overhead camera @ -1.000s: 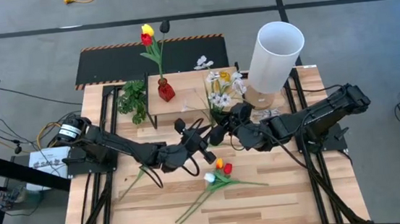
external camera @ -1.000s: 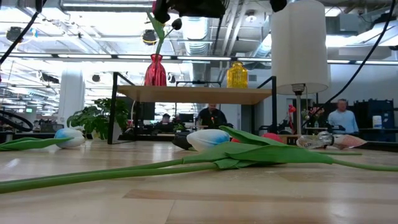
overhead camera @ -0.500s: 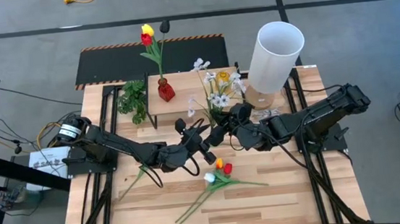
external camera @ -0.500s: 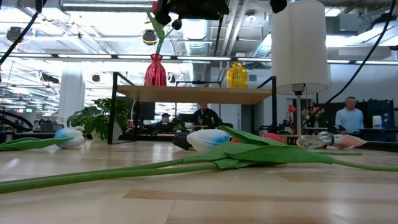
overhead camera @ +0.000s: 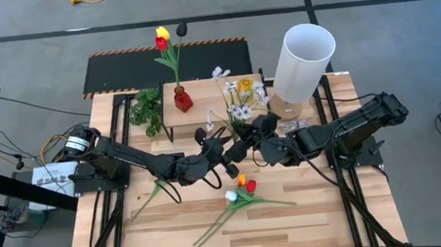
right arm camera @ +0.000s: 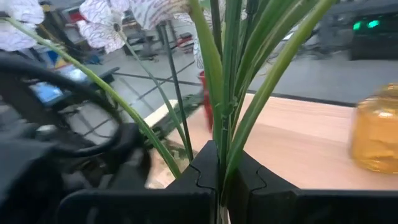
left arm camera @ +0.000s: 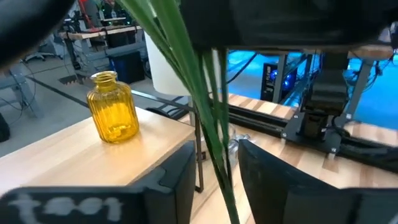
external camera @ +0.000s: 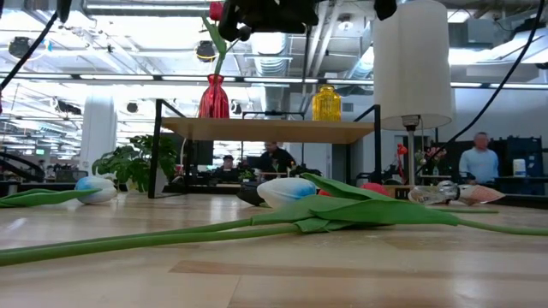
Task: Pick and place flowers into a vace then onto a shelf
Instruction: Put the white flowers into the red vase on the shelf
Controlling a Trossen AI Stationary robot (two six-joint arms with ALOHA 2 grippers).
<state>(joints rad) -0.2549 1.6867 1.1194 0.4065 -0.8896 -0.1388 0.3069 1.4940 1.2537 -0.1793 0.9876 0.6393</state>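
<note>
We see the right claw (right arm camera: 217, 177) clamped on a white spray (overhead camera: 236, 98), stems upright, blossoms uppermost, beside the shelf (overhead camera: 202, 101). Left claw (left arm camera: 214, 171) stands narrowly parted around the stems. White writing on the left claw.

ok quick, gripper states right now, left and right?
Left gripper: open, fingers either side of the green stems, not clamped.
Right gripper: shut on the white blossom spray, stems pinched between its fingers, near the shelf.

White text on the left gripper.
</note>
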